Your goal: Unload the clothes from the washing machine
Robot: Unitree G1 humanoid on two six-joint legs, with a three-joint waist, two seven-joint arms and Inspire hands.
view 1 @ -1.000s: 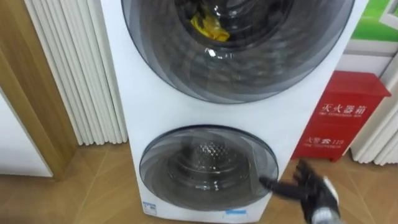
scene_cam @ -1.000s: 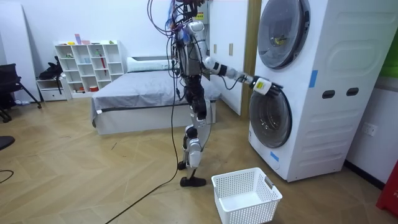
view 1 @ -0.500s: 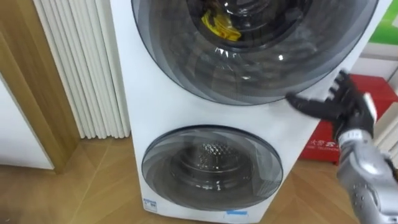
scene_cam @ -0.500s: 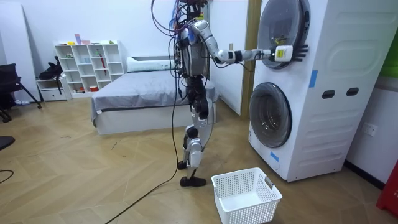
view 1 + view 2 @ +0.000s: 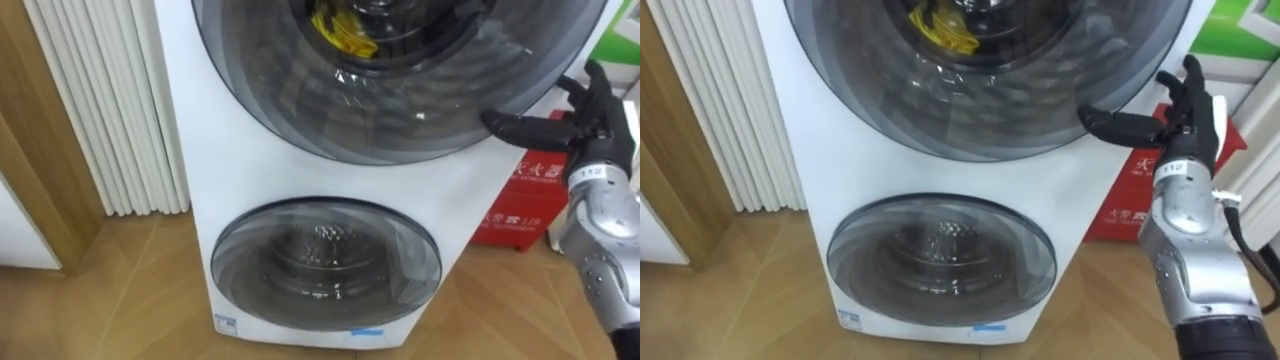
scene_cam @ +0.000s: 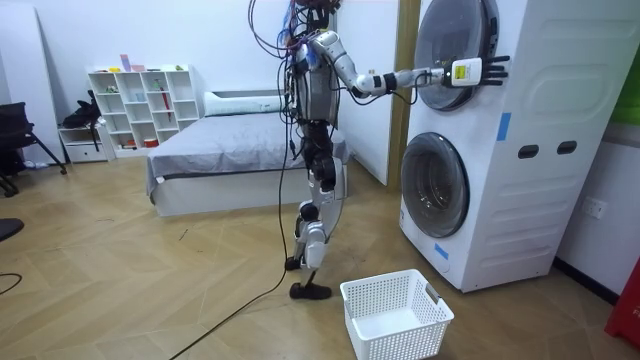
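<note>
At the right edge of the frame the right hand [image 5: 588,125] is up, spread and empty, its thumb stretched left toward the rim of the upper door [image 5: 400,100], which looks closed. To do this step well, I judge it should hook that rim and swing the door fully clear before reaching in. The clothes [image 5: 340,32], a crumpled yellow bundle, lie behind the glass at top centre, inside the washing machine [image 5: 195,180].

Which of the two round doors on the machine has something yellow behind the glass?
The upper door: a yellow cloth shows through its glass, while the lower door shows just a bare metal drum.
</note>
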